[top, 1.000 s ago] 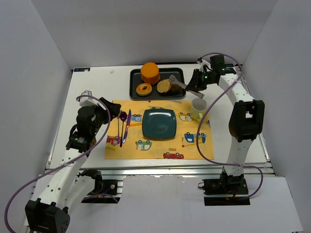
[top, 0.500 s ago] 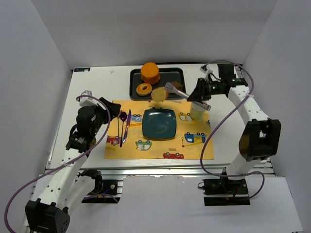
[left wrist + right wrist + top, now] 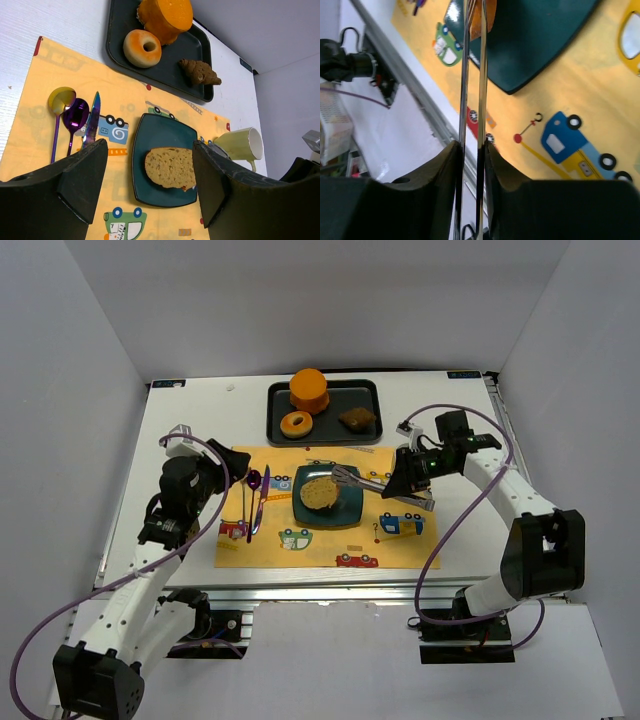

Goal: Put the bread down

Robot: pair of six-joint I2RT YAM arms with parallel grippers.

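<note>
Tan bread [image 3: 171,167] lies on the plate [image 3: 152,134] in left-wrist view; right pincer [image 3: 405,488] clenches tongs [image 3: 358,481], perhaps gripping it.

We look down on the whole white table [image 3: 190,420] from high behind its near edge. Our left wrist view slants forward, nearer; our right peers close along silver metal tongs [image 3: 480,100]. All share the square dark teal plate [image 3: 335,518].
</note>
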